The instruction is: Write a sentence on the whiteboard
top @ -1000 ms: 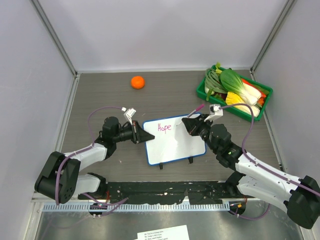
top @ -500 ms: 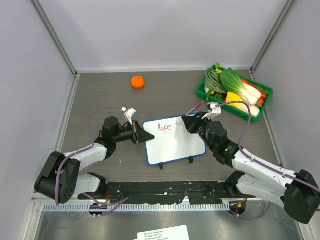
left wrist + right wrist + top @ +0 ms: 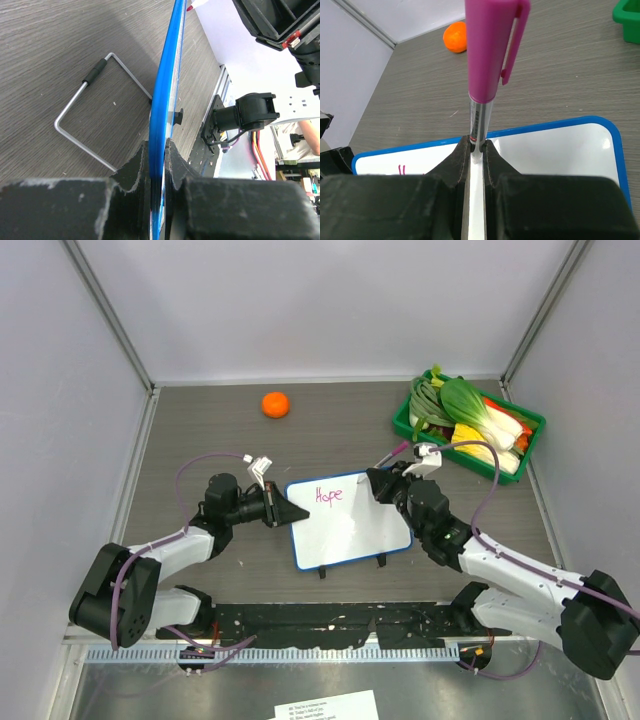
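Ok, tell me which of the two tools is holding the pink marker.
The right tool, shut on the barrel of the marker. The left tool instead clamps the blue edge of the whiteboard.

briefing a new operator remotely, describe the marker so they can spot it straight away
Start at the blue-framed whiteboard in the middle of the table. At its far right corner the right gripper is shut on a slim marker that pokes out beyond the fingers. Its magenta cap with a clip sets it apart from the black fingers and matches the word Hope on the board.
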Available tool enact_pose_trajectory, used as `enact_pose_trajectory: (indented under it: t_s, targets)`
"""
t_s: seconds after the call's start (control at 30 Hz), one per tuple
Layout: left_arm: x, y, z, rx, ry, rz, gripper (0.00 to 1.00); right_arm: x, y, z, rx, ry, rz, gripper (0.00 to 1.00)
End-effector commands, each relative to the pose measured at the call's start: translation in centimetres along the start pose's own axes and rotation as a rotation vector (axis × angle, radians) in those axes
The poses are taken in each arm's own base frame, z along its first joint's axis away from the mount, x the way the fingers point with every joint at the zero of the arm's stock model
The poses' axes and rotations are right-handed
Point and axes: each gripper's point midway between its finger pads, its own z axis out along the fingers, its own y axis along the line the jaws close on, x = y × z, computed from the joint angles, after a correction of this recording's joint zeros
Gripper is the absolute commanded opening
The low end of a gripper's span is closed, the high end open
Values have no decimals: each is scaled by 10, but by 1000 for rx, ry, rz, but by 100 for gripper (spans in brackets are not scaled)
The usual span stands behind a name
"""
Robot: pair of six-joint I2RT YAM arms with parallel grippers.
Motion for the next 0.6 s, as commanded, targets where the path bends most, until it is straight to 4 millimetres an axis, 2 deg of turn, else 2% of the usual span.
enact_pose_trajectory:
  t_s: [0.0, 0.4, 0.57]
  targets:
    - [17, 49, -5, -196, 24, 46, 0, -21, 6, 8, 7, -70, 12, 1]
    - [17, 49, -5, -196, 24, 46, 0, -10, 13, 8, -40, -27, 22, 1]
    - [17, 49, -5, -195, 24, 48, 0, -4, 9, 6, -34, -6, 16, 1]
